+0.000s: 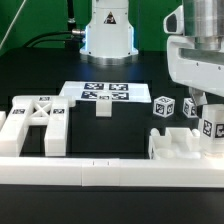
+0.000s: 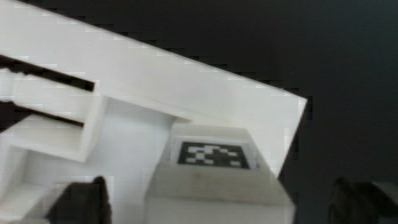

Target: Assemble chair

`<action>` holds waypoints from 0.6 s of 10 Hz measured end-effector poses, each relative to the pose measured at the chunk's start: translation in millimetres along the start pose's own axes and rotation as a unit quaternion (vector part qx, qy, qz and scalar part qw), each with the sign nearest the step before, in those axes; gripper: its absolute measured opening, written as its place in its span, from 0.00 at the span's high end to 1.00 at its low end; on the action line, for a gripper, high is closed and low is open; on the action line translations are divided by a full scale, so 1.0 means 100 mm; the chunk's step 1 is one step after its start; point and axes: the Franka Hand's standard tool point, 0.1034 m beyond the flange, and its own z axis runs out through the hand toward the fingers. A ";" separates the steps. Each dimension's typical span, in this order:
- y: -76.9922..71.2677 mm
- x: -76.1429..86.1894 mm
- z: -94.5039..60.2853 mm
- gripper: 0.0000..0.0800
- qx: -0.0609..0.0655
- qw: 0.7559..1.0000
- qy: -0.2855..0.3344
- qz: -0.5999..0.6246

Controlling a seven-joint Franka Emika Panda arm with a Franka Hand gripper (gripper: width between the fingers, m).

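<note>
**Hand.** Your hand (image 1: 203,100) hangs at the exterior view's right, low over the chair assembly (image 1: 178,146). In the wrist view the hand (image 2: 222,200) is open. Its two dark fingertips (image 2: 80,203) stand wide apart on either side of a white tagged post (image 2: 214,170), with a gap on each side. Neither fingertip touches the post, and nothing is gripped.

**Chair assembly.** This is a chunky white stepped piece on the black counter (image 1: 125,130), just behind the long white border rail (image 1: 90,170), at the exterior view's right. One tagged post and two small tagged cubes stand around it — blocky, white, each with a black-and-white square tag. The cubes stand side by side behind the stepped piece, and the post is nearest the right edge, directly under your hand. You cannot tell from the exterior view whether the post and cubes are joined to the stepped piece or merely stand beside it. The wrist view shows white ribbed plastic running from the post's base, but it is too close and blurred to show a joint.

**Other parts.** The X-braced panel (image 1: 35,120) rests at the exterior view's left, just behind the border rail and well apart from your hand. A small white block (image 1: 103,108) sits alone near the middle, just in front of the marker board (image 1: 75,92). The robot base (image 1: 108,30) stands behind the board.
</note>
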 end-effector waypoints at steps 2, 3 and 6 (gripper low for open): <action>0.00 0.00 0.00 0.20 0.000 0.996 0.000 -0.093; 0.00 0.00 0.00 0.19 0.000 0.990 0.000 -0.138; 0.04 0.00 -0.03 0.19 -0.031 0.948 0.002 -0.317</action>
